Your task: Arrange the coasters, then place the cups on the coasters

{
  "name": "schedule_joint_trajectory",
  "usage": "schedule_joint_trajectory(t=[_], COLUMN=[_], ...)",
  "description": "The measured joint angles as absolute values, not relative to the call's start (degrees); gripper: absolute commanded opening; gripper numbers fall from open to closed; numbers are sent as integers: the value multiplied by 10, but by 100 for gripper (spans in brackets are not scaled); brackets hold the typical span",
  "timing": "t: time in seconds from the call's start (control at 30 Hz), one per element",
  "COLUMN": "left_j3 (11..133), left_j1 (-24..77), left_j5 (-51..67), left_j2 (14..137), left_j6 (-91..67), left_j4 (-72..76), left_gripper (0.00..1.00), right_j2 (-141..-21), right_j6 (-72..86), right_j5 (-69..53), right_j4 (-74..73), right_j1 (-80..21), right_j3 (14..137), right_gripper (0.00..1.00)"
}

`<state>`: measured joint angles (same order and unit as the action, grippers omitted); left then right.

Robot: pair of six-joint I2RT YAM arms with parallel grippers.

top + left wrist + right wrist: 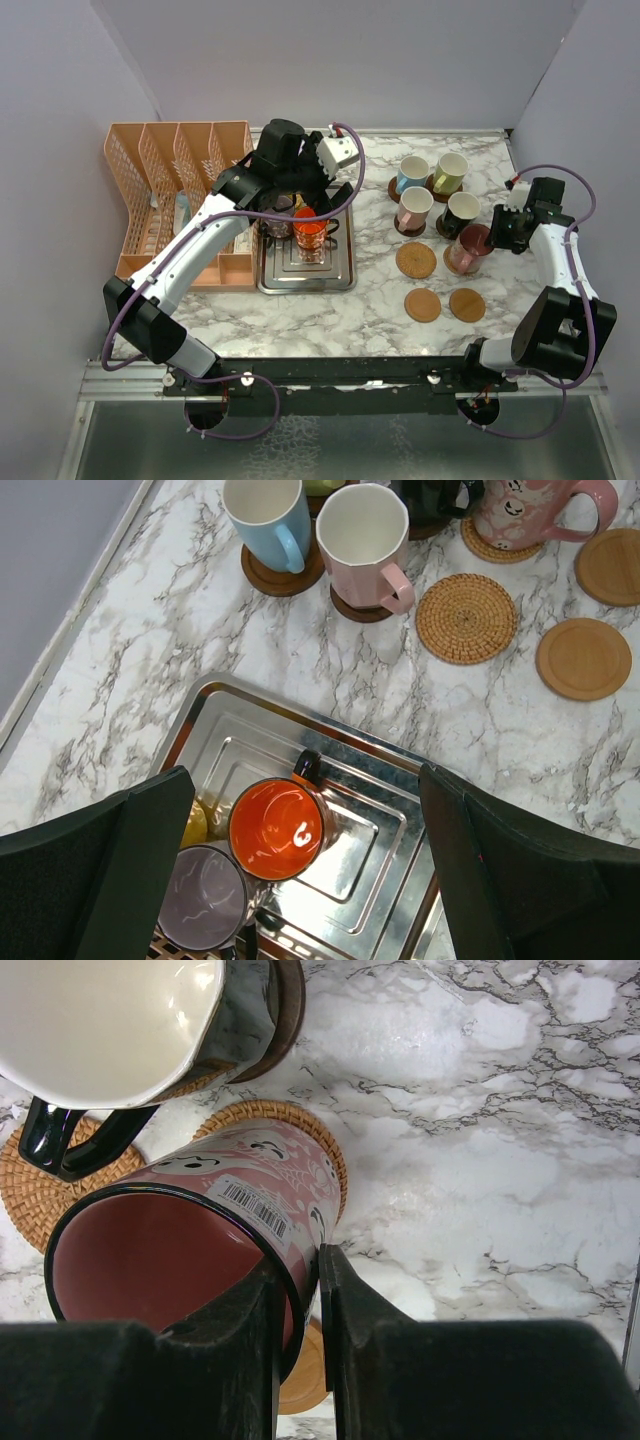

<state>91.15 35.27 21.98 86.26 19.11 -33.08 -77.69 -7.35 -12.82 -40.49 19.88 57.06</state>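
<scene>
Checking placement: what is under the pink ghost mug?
A woven coaster shows beneath the pink mug, which the right tool grips by the rim. Whether its base sits flat is hidden.

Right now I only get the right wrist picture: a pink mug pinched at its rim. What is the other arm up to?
Observer: The left gripper hangs open over a steel tray, right above an orange cup.
Operator: Any other cups in that tray?
Observer: Yes, a purple cup right beside the orange one.
Operator: How many coasters have no cup on them?
Observer: Three, all near your pink mug: one woven coaster and two smooth coasters.
</scene>
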Motion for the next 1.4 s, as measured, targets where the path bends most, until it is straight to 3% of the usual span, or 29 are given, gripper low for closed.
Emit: schedule_joint_trajectory(t=[0.13,0.5,1.4], left_j3=[911,912,912], left_j1=[352,352,353], left_j5=[220,215,213], left_j2=[863,863,863], left_j6=[193,193,199], left_j4=[-331,-331,-331], left_gripper=[99,99,99], right_j2=[-777,-792,-815], right_j6=[-74,-85,-107], right_j5=[-128,-130,-123], right_j4=[-405,-422,-453], right_j1=[199,199,199], right_j3=[571,580,616], right_gripper=[17,1,1])
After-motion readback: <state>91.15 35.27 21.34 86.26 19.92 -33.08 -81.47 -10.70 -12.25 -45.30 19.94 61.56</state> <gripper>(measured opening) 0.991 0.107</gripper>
